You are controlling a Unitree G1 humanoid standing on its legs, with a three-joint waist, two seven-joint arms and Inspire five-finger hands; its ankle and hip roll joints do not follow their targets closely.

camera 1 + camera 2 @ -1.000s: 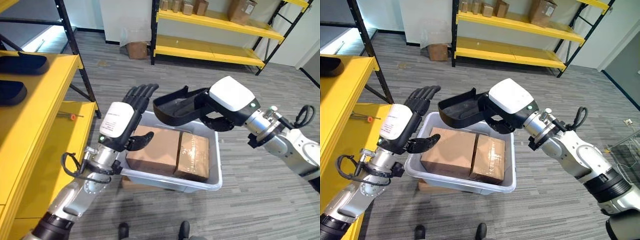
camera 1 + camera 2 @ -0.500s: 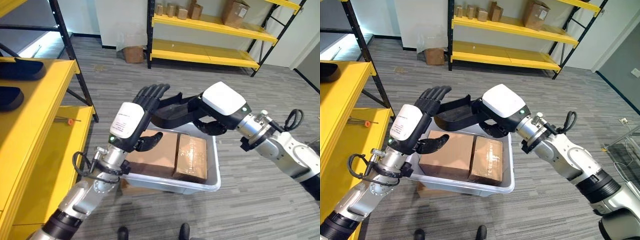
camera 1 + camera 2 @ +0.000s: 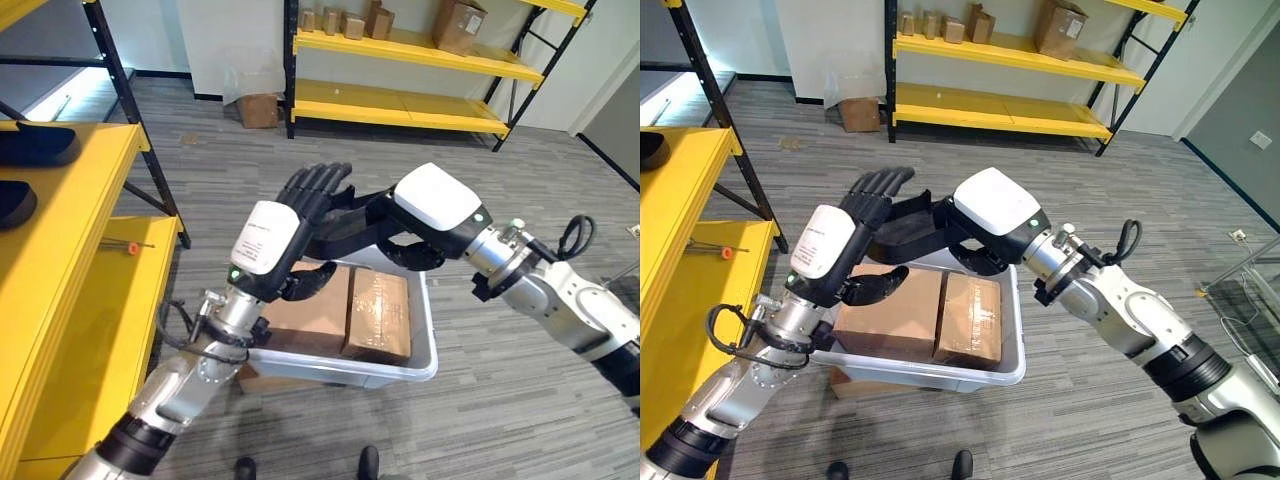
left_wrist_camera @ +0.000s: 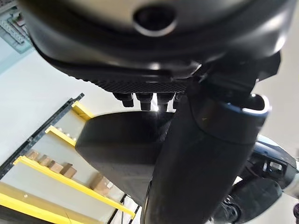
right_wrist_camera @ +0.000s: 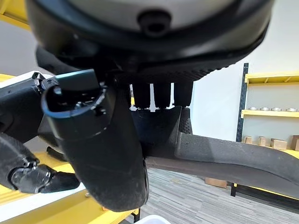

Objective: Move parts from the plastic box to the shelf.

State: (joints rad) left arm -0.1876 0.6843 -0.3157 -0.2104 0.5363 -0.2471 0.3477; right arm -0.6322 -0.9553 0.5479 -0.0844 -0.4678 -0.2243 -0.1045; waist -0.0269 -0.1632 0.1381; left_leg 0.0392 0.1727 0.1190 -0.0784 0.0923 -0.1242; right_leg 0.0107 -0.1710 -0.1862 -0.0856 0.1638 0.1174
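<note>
Above the box (image 3: 1002, 362), right hand (image 3: 985, 215) curls round a black part (image 3: 902, 228), holding it over two cartons (image 3: 925, 315). Left hand (image 3: 285, 235) is beside it, fingers straight at the part's left end, thumb bent underneath. Yellow shelf (image 3: 70, 230) stands to the left.
</note>
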